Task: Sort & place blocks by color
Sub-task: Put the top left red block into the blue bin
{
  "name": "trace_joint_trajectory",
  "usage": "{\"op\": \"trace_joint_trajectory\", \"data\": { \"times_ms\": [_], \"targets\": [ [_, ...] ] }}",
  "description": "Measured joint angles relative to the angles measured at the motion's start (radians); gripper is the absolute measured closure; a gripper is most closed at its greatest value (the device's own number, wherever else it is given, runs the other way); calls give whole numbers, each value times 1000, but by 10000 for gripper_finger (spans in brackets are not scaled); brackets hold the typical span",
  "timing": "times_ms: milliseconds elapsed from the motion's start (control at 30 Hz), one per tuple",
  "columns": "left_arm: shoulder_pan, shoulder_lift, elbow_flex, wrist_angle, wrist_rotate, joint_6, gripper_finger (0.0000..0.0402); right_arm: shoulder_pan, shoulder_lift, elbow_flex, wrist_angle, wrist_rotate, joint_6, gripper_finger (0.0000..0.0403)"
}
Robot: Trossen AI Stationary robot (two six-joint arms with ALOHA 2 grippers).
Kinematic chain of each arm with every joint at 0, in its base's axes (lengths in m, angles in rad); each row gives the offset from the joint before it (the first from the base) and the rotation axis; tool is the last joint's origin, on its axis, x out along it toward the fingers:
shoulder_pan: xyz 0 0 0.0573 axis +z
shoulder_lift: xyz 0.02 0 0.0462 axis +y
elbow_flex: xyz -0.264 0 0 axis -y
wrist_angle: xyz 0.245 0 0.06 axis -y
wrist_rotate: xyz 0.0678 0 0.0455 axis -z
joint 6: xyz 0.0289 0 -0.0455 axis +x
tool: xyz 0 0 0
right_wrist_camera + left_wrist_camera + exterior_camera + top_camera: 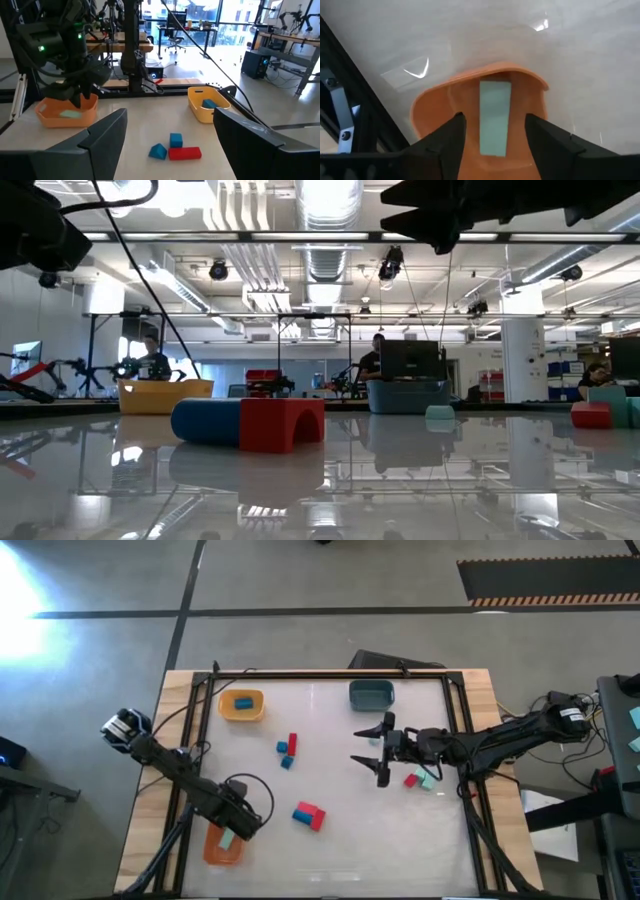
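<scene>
You see the big white table (330, 840) filling the middle of the high view, with wood edges on both sides.

The left arm comes in from the left of that view. Its left gripper (232, 832) hangs over the orange tray (222, 850) at the lower left of the table. In the left wrist view the fingers (447, 145) stand apart on both sides of a pale mint block (495, 117). That block lies flat inside the orange tray and the fingers are not touching it, so this claw is open and holds nothing.

The right arm comes in from the right of the high view. Its right gripper (378, 753) is above the table, right of the middle. Its claw is spread wide and is empty.

Next come the trays. The yellow tray (242, 705) sits at the upper left of the table with a blue block (243, 703) in it. The dark teal tray (371, 693) sits at the upper middle.

Now the small blocks. A red block (315, 818) and a blue one (302, 812) touch each other in the lower middle. A red bar (292, 743) and two blue bits (285, 754) lie close together left of the middle. A red block (411, 779) and a mint block (427, 780) sit just beside each other under the right arm.
</scene>
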Motion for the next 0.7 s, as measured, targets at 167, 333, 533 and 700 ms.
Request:
{"op": "trace_joint_trajectory", "data": {
  "times_ms": [167,333,533,700],
  "targets": [
    [4,-30,40,1,-23,77,212,0,0,0,-41,0,52,117],
    [15,-56,86,45,-300,270,211,0,0,0,-135,0,106,117],
    [26,-70,66,403,-643,854,211,0,0,-1,-137,9,148,117],
    [74,-70,18,559,-753,1182,211,0,0,58,-224,9,191,117]
  ]
}}
